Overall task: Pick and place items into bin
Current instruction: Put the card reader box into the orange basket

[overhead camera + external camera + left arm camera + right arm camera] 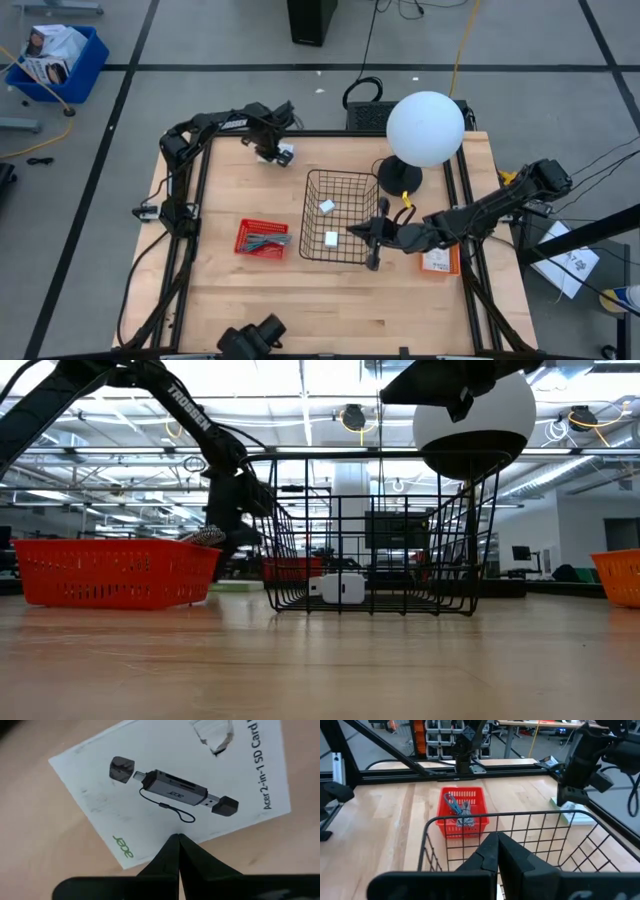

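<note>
Black wire forms the bin [340, 215], which stands mid-table with two small white blocks [327, 206] on its floor. Right gripper [374, 231] hangs at the bin's right-hand rim, its fingers pressed together with nothing between them. Left gripper [275, 150] sits at the table's far left part, fingers likewise clenched empty, directly above a white card-reader box [175, 785] lying flat on the wood. Just left of the bin, a red basket [262, 238] holds a grey metallic piece [466, 815] and a slim teal tool [452, 802].
</note>
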